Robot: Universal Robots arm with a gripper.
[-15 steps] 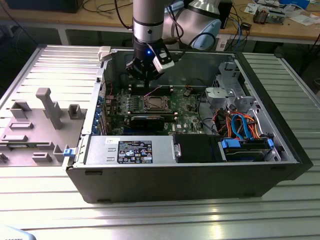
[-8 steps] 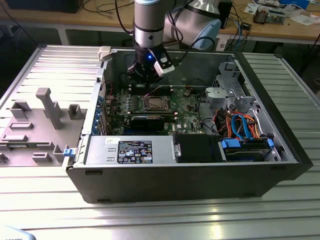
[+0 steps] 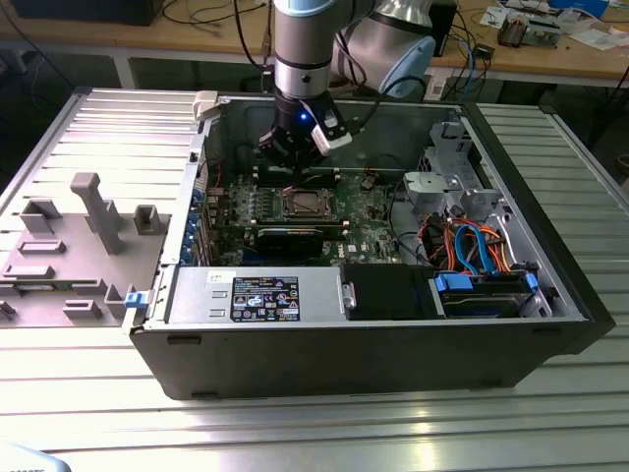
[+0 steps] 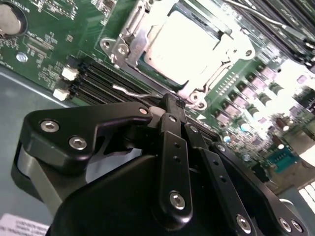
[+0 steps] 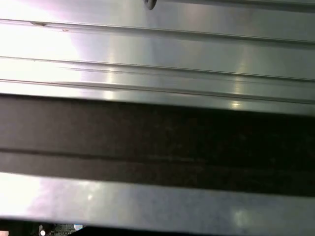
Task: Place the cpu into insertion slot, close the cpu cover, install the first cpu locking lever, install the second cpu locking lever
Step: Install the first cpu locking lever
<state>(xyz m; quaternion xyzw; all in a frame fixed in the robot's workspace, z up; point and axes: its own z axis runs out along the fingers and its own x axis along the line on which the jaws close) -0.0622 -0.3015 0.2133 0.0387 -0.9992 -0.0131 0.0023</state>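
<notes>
The cpu (image 4: 179, 42) sits in the insertion slot (image 3: 303, 204) with the cpu cover (image 4: 130, 44) down, so you look to be on the first locking lever (image 4: 129, 90). Your pincer (image 4: 171, 104) is together, its tips beside that wire, which wants a firm downward press. The arm (image 3: 303, 49) stands vertical, at the slot's twelve o'clock in the exterior view.

Lab | ribbed metal table (image 3: 295, 433) | wooden workbench (image 3: 177, 37) with cables (image 3: 211, 15)

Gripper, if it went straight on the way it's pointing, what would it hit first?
Probably the thin wire locking lever beside the cpu cover, just ahead of the gripper; depth is unclear, so it may already be touching.
</notes>
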